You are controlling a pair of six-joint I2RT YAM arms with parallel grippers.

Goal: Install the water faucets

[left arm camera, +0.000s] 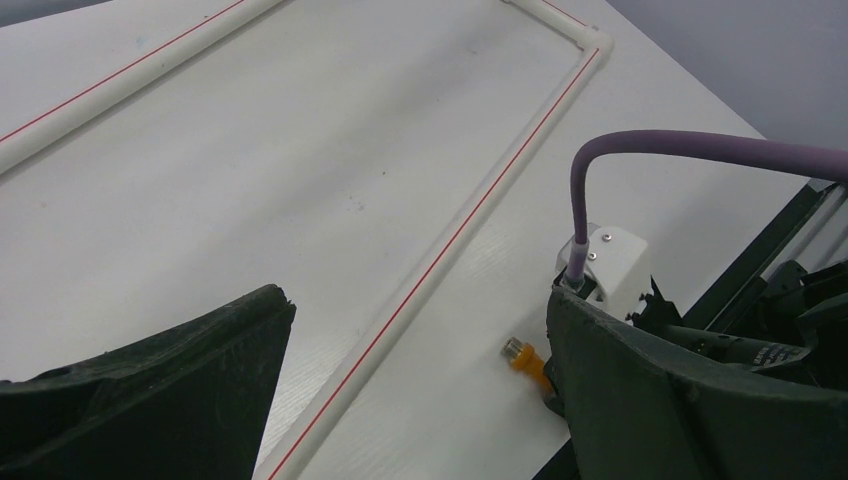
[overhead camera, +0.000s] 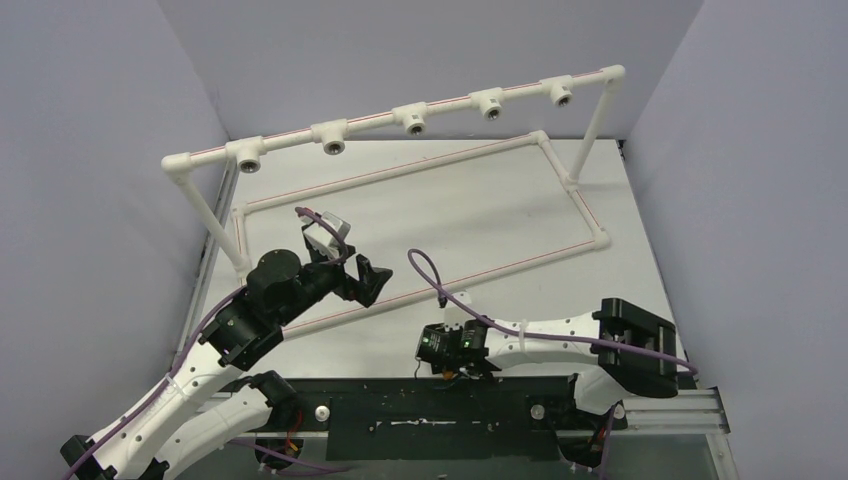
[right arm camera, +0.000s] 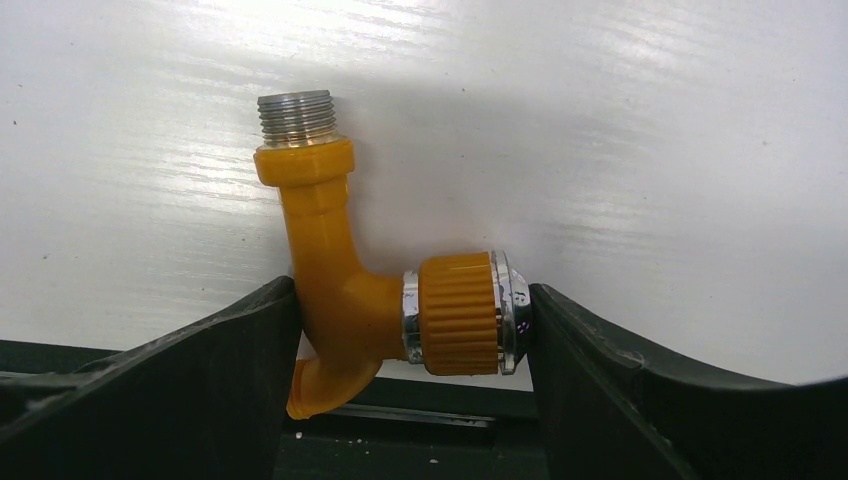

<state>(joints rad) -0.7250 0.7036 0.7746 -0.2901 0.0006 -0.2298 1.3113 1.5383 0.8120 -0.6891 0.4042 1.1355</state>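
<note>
- Right end effector (right arm camera: 410, 300) pinches the faucet (right arm camera: 345, 290) across body and knob; the threaded end stays exposed, likely for screwing into a socket (overhead camera: 415, 120).
- Left end effector (left arm camera: 418, 300) hangs open above the table (left arm camera: 300, 150), clear of the faucet.

No text, label, brand or number can be read in any view; a small pale print on the right arm (left arm camera: 772, 352) is too blurred to read.

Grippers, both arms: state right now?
Left gripper: open, holding nothing.
Right gripper: closed on the orange faucet.
</note>
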